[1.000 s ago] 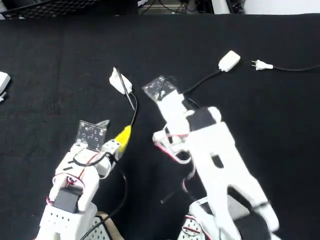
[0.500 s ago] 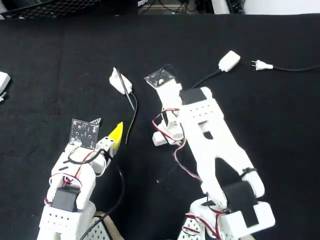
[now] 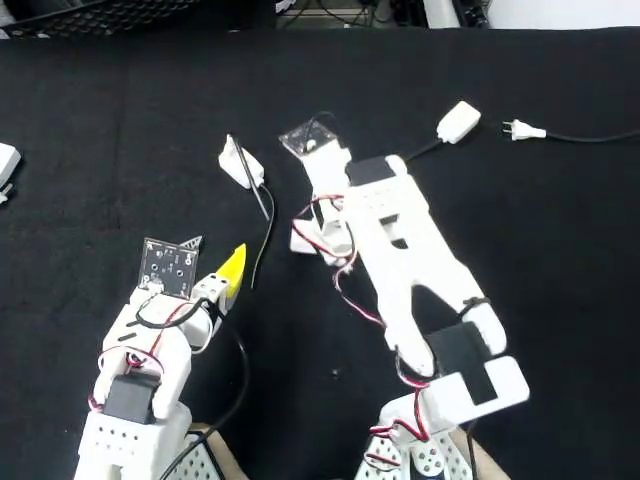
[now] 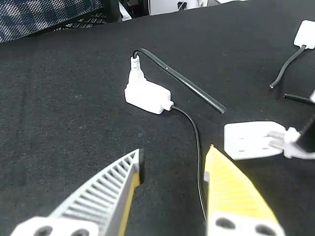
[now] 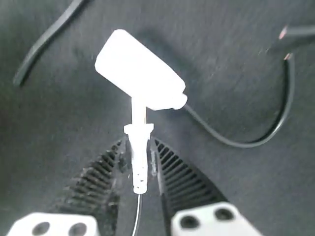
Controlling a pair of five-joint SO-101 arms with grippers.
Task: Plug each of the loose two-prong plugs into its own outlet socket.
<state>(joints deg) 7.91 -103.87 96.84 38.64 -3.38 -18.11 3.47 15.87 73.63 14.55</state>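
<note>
The small white two-prong plug [image 5: 139, 162] is held clenched in the right tool [image 5: 138, 146], its long axis in line with the fingers. The white block socket [image 5: 140, 73] is met directly ahead of its tip; seating depth cannot be told. The left tool [image 4: 174, 150] is seen released and empty above the black desk [image 3: 100, 120].

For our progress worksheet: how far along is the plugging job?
Looks done: the first plug sits in the first socket. In hand: the right claw grips the second plug at the second socket. Remaining: the loose plug and the empty socket.
</note>
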